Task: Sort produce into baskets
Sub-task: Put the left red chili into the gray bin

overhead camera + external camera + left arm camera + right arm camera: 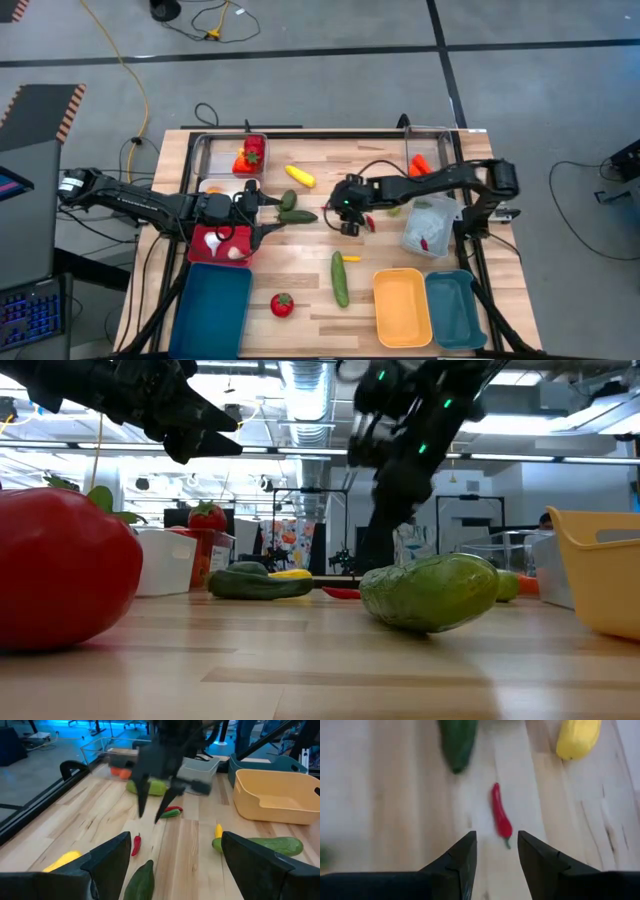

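My right gripper hangs open and empty over the middle of the table, fingers pointing down; it also shows in the left wrist view. In its own view a small red chilli lies on the wood just ahead of the fingertips. A second red chilli with a green stem lies under that arm. My left gripper is wide open and empty, beside two green cucumbers. A yellow squash lies farther back.
A pink-red basket holding white garlic sits below my left gripper. A dark teal basket, an orange-yellow one and a small teal one line the near edge. Clear baskets stand at the back. A tomato and a cucumber lie loose.
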Motion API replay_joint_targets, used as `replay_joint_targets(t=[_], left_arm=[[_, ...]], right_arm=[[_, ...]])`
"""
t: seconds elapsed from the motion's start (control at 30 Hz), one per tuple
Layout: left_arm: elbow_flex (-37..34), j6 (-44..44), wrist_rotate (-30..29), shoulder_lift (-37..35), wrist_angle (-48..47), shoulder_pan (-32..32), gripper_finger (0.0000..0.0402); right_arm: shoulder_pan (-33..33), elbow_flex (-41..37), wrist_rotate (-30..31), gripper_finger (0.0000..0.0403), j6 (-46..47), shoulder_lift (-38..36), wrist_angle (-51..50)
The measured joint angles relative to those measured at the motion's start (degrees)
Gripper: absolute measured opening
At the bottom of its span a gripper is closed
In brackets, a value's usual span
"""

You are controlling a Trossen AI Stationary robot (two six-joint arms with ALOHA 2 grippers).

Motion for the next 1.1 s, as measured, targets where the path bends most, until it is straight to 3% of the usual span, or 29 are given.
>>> replay_joint_targets(t=[0.43, 0.53, 0.67, 0.97, 1.1], left_arm=[[0.0, 0.0, 0.0, 0.0, -0.6, 0.0, 0.0297], [0.0, 0.0, 0.0, 0.0, -0.8, 0.0, 0.0297], [0.0, 0.0, 0.0, 0.0, -0.9, 0.0, 0.0297], [0.0, 0.0, 0.0, 0.0, -1.0, 0.0, 0.0297], [0.0, 0.0, 0.0, 0.0, -1.1, 0.0, 0.0297]], right_arm=[[-3.8, 0.0, -0.3, 0.0168, -1.4, 9.7, 6.9], [-4.4, 0.0, -4.1, 0.0163, -1.2, 9.7, 6.6], [-5.2, 0.0, -7.4, 0.0137, -1.2, 9.7, 6.6], [-5.4, 0.0, -7.7, 0.0048, -1.1, 9.6, 5.6], [-4.6, 0.0, -7.8, 0.0034, 0.9, 8.0, 3.1]])
